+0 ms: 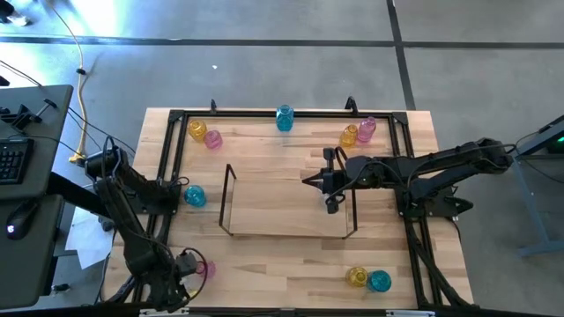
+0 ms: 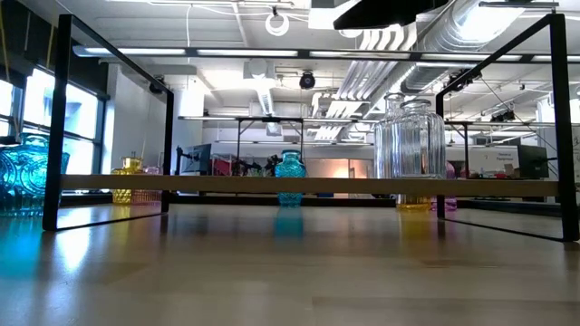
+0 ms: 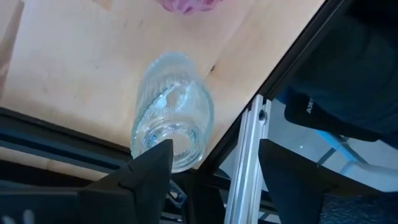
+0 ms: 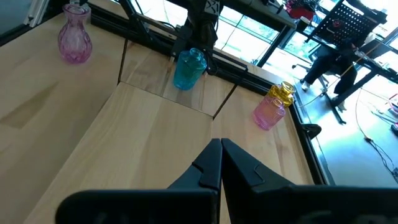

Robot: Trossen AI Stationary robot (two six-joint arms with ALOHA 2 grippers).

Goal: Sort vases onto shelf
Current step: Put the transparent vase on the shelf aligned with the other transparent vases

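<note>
As only two vases show on the shelf, progress: early, by judgement.
Shelf [image 1: 291, 198]: centre of the high view on the tabletop [image 1: 282, 260], wire frames at both ends.
Done: two clear vases stand upright on the shelf at the right of the low view; the rest of the shelf surface shows bare.
Left, upper edge of high view: yellow vase [image 1: 197, 129] and pink vase [image 1: 213, 139] touching or nearly so at upper left; teal vase [image 1: 285, 117] at upper centre; a yellow [image 1: 350, 135] and pink [image 1: 367, 129] pair at upper right.
Left, lower area: teal vase [image 1: 194, 195] just left of the shelf; pink vase [image 1: 204, 269] at lower left; a yellow [image 1: 356, 277] and teal [image 1: 380, 281] pair at lower right.
Left, third clear vase [image 3: 171, 124]: on the tabletop by the frame rail, seen only in the left wrist view.
Right gripper [image 1: 330, 198]: over the right end of the shelf, fingers closed together, holding nothing.
Left gripper [image 3: 217, 162]: lower left of the high view, fingers spread wide, empty; the third clear vase sits just ahead of one finger, not enclosed.
Likely next pick: the third clear vase, by judgement.
</note>
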